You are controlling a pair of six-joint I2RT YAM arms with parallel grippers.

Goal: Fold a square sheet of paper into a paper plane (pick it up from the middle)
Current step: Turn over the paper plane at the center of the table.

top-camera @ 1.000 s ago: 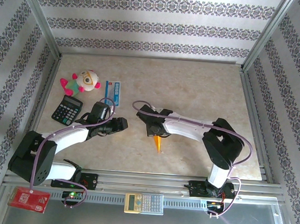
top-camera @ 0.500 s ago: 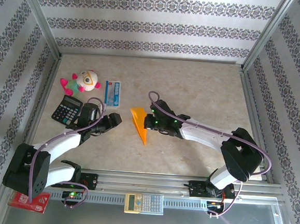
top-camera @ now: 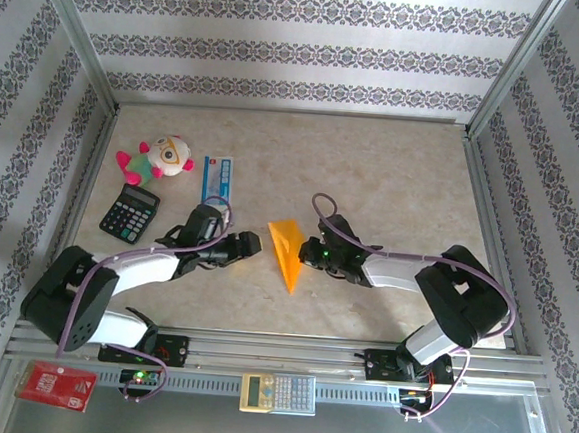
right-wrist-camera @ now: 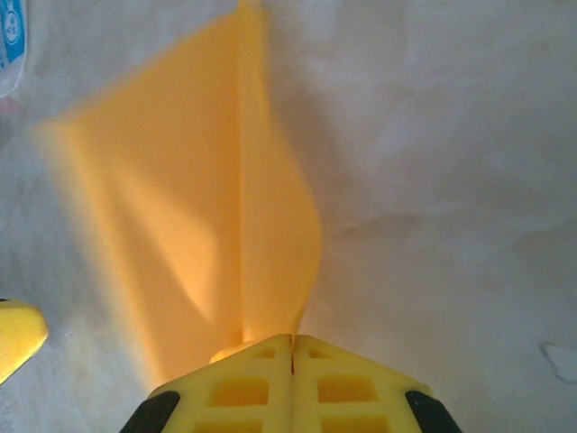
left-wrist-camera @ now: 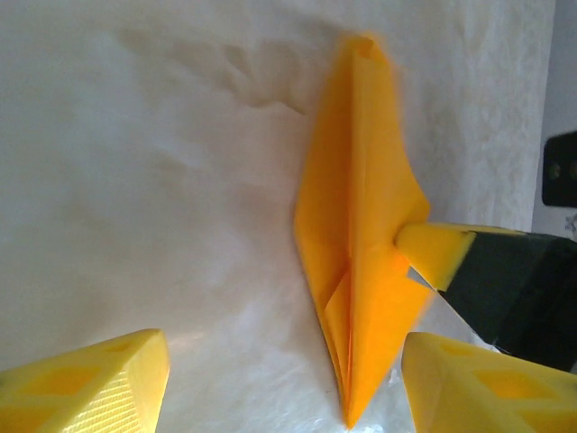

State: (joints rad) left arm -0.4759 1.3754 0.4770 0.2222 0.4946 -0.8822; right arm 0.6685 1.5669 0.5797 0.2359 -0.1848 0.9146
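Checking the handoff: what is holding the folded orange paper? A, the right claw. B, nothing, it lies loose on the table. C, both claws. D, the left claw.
A: the right claw is pinched shut on an edge of the folded orange paper, while the left claw stands open with its fingers apart.

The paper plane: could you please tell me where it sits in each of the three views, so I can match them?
Top external: the paper plane lies mid-table, its tip toward the arms' bases.
Left wrist: right of centre, running top to bottom, tip down.
Right wrist: left of centre, fanning up from the bottom edge.
Shared landmark: the right gripper, shut on its edge.
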